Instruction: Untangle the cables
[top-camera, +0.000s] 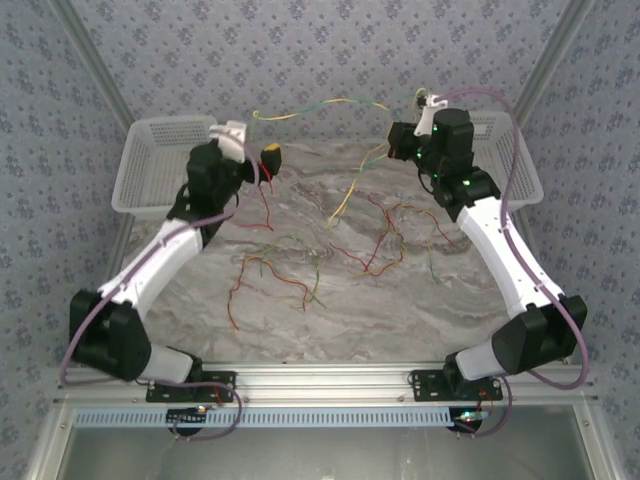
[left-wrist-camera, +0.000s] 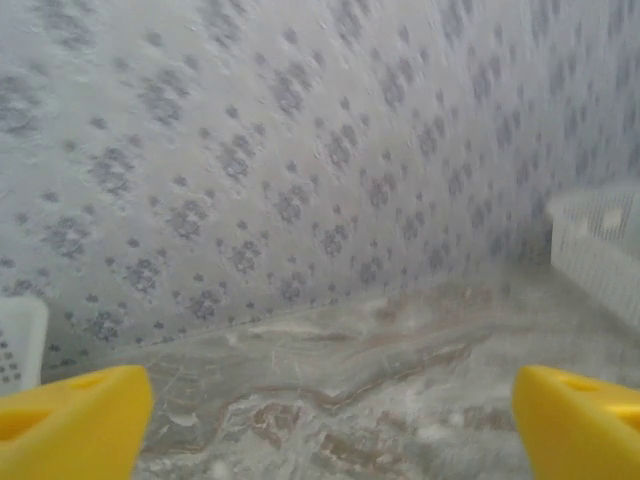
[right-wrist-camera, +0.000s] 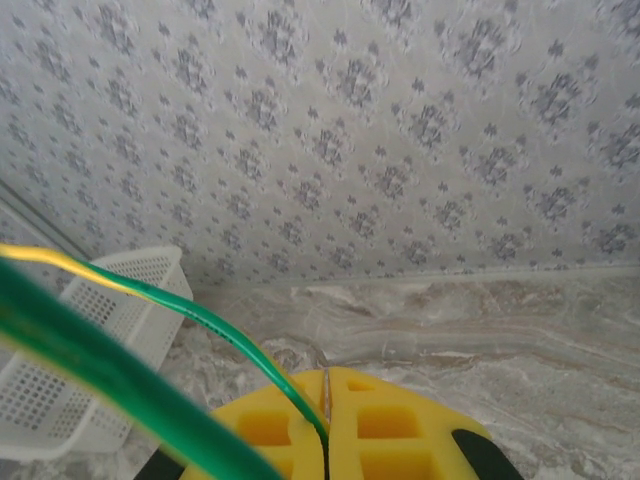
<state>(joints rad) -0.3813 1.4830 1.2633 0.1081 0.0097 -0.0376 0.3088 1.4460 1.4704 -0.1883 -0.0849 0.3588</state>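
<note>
Thin cables lie in loose tangles on the marble table: red, green and orange ones at the left (top-camera: 268, 268), red and orange ones at the right (top-camera: 385, 240). A green-and-yellow cable (top-camera: 330, 103) hangs in the air across the back. My right gripper (top-camera: 395, 145) is shut on this cable (right-wrist-camera: 200, 315), which leaves the seam between the yellow fingers (right-wrist-camera: 327, 390) and runs up and left past the camera. My left gripper (top-camera: 264, 162) is open near the left basket. Its yellow fingertips (left-wrist-camera: 75, 420) stand far apart, with only bare marble in the gap between them (left-wrist-camera: 330, 425). A red strand (top-camera: 266, 190) trails below it.
A white mesh basket (top-camera: 160, 165) stands at the back left and another (top-camera: 522, 160) at the back right, behind the right arm. The left basket's wall (right-wrist-camera: 90, 340) is ahead of the right gripper. Patterned walls close in the back and sides.
</note>
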